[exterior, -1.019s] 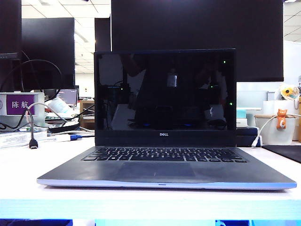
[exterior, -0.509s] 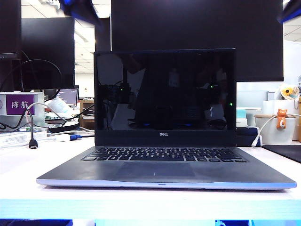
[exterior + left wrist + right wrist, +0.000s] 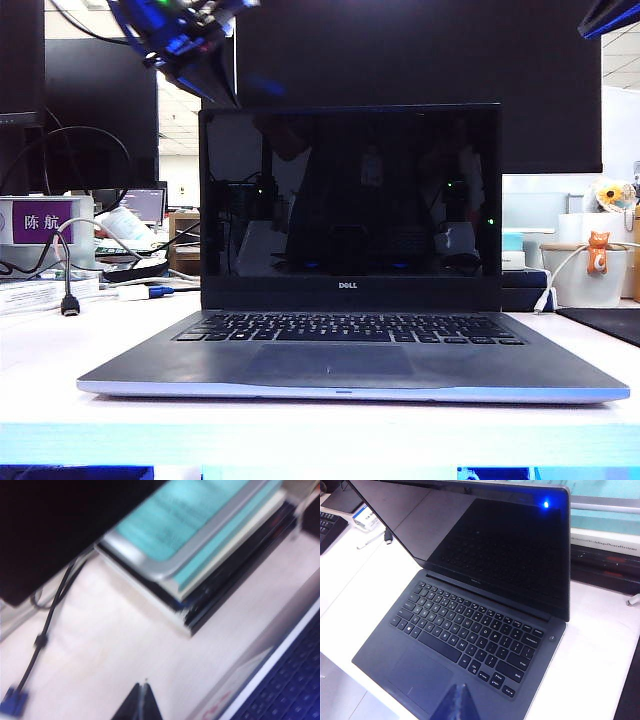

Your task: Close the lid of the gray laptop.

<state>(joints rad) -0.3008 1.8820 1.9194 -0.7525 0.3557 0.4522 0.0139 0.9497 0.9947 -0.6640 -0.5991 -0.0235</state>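
Note:
The gray laptop [image 3: 350, 365] sits open in the middle of the white table, its keyboard [image 3: 470, 630] facing the front edge. Its lid [image 3: 350, 195] stands upright, black screen dark. My left gripper [image 3: 218, 88] hangs just above the lid's top left corner, shut and empty. In the left wrist view the left gripper [image 3: 142, 687] is over the table behind the lid's silver back [image 3: 260, 660], which bears a red mark. My right gripper [image 3: 457, 689] is shut and hangs high off to the right of the laptop. Only a bit of the right arm [image 3: 608, 14] shows at the exterior view's top right.
A large black monitor [image 3: 420, 60] stands behind the laptop. A stack of books [image 3: 200, 545] lies behind the lid. Cables [image 3: 70, 290] and a name sign [image 3: 42, 220] sit at left, a white cup with an orange figure [image 3: 598, 255] at right.
My left arm has come down into view at the top left, reaching the lid's top left corner. The right arm's tip has entered the top right corner. The laptop has not moved.

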